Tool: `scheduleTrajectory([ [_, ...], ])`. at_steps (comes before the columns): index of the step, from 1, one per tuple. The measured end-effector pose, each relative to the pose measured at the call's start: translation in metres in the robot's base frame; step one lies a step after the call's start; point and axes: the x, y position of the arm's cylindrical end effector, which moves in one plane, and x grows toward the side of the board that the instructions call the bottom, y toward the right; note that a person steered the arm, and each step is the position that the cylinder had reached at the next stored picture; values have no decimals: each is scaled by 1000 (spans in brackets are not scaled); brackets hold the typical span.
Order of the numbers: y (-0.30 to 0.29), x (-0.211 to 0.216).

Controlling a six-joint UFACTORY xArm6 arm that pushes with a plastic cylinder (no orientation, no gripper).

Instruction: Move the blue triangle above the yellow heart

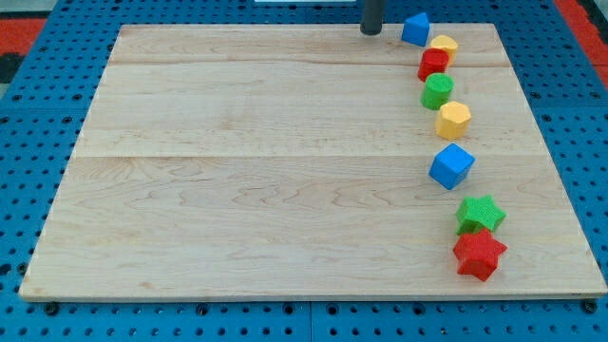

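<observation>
The blue triangle (415, 28) lies at the top right of the wooden board (237, 171), just off the upper left side of the yellow heart (444, 45). My tip (370, 31) stands at the top edge of the board, just left of the blue triangle, with a small gap between them. The rod rises out of the view's top.
Below the yellow heart a column of blocks runs down the view's right: a red block (433, 64), a green block (437, 91), a yellow hexagon (453, 120), a blue cube (451, 166), a green star (480, 213) and a red star (479, 253).
</observation>
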Motion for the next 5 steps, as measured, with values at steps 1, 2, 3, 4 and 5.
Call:
scheduleTrajectory([
  [1,9,0],
  [2,31,0],
  [3,34,1],
  [4,44,0],
  [5,63,0],
])
